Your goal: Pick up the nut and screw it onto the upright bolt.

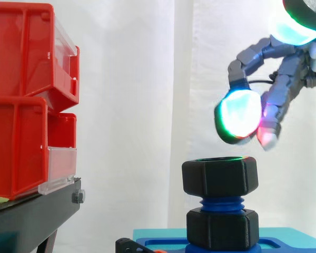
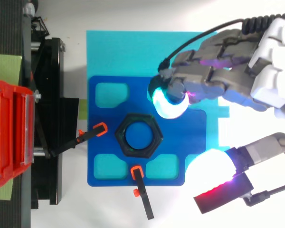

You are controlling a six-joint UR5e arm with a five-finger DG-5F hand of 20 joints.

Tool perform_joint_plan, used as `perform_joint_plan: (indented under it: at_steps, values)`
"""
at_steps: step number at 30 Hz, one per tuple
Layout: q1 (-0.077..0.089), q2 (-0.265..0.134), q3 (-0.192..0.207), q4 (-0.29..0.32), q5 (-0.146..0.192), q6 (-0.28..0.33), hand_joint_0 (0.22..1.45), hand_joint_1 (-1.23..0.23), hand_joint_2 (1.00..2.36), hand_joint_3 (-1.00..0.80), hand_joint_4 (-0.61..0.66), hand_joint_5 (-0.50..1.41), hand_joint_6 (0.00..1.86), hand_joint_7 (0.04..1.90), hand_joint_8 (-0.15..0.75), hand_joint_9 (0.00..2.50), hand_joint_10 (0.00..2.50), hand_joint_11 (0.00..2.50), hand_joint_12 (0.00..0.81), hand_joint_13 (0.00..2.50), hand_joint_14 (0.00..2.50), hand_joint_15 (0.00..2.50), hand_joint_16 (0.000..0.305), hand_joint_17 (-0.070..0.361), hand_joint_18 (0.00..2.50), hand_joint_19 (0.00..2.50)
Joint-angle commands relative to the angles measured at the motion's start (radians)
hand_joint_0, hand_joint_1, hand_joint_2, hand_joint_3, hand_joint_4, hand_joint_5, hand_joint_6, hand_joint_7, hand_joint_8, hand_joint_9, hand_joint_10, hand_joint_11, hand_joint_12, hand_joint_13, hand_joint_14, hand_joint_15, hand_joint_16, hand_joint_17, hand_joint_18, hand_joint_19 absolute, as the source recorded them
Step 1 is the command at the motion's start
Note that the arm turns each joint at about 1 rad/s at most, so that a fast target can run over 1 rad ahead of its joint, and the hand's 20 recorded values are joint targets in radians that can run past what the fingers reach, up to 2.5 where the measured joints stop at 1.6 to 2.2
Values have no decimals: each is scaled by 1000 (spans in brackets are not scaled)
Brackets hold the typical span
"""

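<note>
Hand (image 1: 287, 79) sits upper right in side view, above and right of the nut (image 1: 219, 176), not touching. It is open and holds nothing: fingers loosely bent, and top view has the thumb pad (image 2: 209, 171) well apart from the finger pad (image 2: 168, 102). Nut sits on top of the blue bolt (image 1: 221, 203), with a few threads showing between it and a second black nut (image 1: 222, 227) at the base. In top view the nut (image 2: 120, 135) is at centre of the blue plate (image 2: 99, 142), with the finger pad just beside its upper right corner. Two orange-tipped clamps (image 2: 100, 129) hold the plate at left and bottom. Red bins (image 1: 21, 95) are far left, clear of the work. Looks like the step is a regrasp for more turning. To do it well: come down centred over the bolt, set pads on opposite flats, grip lightly, keep the nut level so threads don't cross, and turn without pushing sideways.
</note>
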Motion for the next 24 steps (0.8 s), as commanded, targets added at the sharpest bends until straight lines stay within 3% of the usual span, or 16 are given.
perform_joint_plan:
  at_steps: [1, 3, 8, 10, 14, 21, 24]
  values:
    - [-8, 0, 11, 1, -12, -3, 429, -159, 1000, -500, 152, -175, 502, 752, 282, 708, 0, 0, 395, 498, 0, 7, 61, 138, 558, 301]
    - [-11, -7, 11, 72, -38, -3, 426, -150, 1000, -500, 134, -185, 502, 693, 272, 577, 0, 0, 398, 418, 0, 0, 62, 139, 503, 286]
    - [-11, -41, 11, 175, -58, -1, 418, -134, 1000, -500, 77, -205, 501, 591, 237, 321, 0, 0, 392, 189, 0, 0, 62, 140, 205, 179]
    - [-11, -55, 11, 192, -64, -1, 410, -96, 1000, -500, 48, -216, 501, 554, 211, 135, 0, 0, 391, 47, 0, 0, 61, 138, 0, 96]
    - [-6, -79, 11, 218, -73, 3, 406, 3, 1000, -500, 35, -231, 500, 552, 190, 0, 0, 0, 385, 0, 0, 0, 61, 138, 0, 39]
    - [-4, -92, 9, 216, -89, 2, 404, 88, 1000, -500, 39, -231, 500, 544, 177, 0, 0, 0, 380, 0, 0, 0, 63, 141, 0, 0]
    - [-8, -92, -24, 228, -92, 3, 404, 111, 1000, -500, 41, -232, 500, 543, 176, 0, 0, 0, 377, 0, 0, 0, 63, 141, 0, 0]
